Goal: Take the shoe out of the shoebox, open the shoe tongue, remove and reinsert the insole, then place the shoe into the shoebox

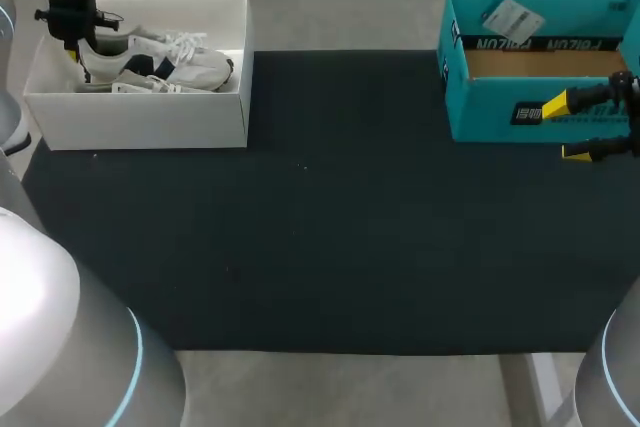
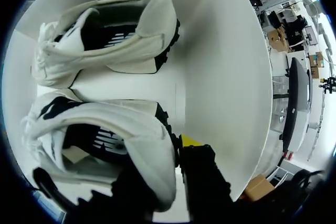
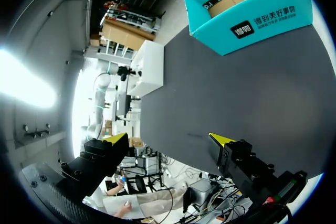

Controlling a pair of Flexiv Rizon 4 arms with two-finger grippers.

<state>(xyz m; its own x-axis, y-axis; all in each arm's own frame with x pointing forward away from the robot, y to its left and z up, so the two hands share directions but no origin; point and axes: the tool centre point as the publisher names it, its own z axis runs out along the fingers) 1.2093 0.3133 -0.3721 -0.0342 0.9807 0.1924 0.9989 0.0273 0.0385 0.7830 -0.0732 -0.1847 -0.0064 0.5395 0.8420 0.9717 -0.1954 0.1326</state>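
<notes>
Two white shoes with dark trim lie in the white shoebox (image 1: pixel 140 117) at the table's back left. My left gripper (image 1: pixel 75 47) is down inside the box, at the heel end of one shoe (image 1: pixel 150 62). In the left wrist view this gripper (image 2: pixel 168 156) is shut on the heel collar of the nearer shoe (image 2: pixel 121 129), one finger inside the opening and one outside. The other shoe (image 2: pixel 105 35) lies just ahead of it. My right gripper (image 1: pixel 568 130) hangs open and holds nothing, in front of the teal box; its yellow tips (image 3: pixel 118 139) stand wide apart.
A teal cardboard box (image 1: pixel 530 77), open at the top, stands at the back right, close behind my right gripper; it also shows in the right wrist view (image 3: pixel 247 14). A black mat (image 1: pixel 330 227) covers the table between the two boxes.
</notes>
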